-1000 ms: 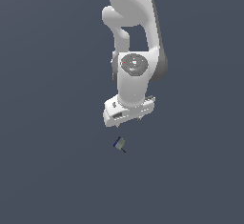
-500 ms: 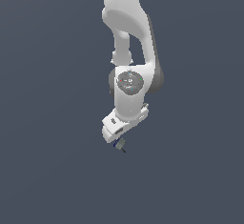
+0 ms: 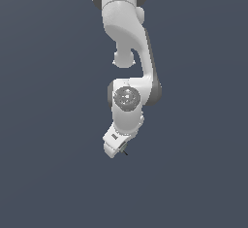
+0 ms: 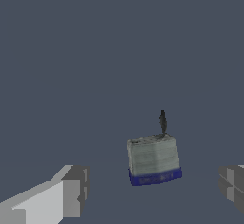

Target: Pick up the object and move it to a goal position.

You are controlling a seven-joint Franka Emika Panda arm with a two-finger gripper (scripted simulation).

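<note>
The object [image 4: 153, 158] is a tiny grey block with a dark blue lower edge and a thin black stick rising from it. In the wrist view it lies on the grey floor between my two fingertips, touching neither. My gripper [image 4: 152, 189] is open, with one light finger [image 4: 71, 197] on one side and the other finger [image 4: 232, 186] on the other. In the exterior view the gripper [image 3: 116, 147] is low over the floor and hides the block; only the black stick [image 3: 124, 151] pokes out beside it.
The white arm [image 3: 127, 52] reaches down from the top of the exterior view. The floor [image 3: 48, 125] is a plain dark grey surface with nothing else on it. No goal marker shows.
The arm has come down toward the object. The gripper now straddles it, so the block that showed below the gripper is hidden in the exterior view.
</note>
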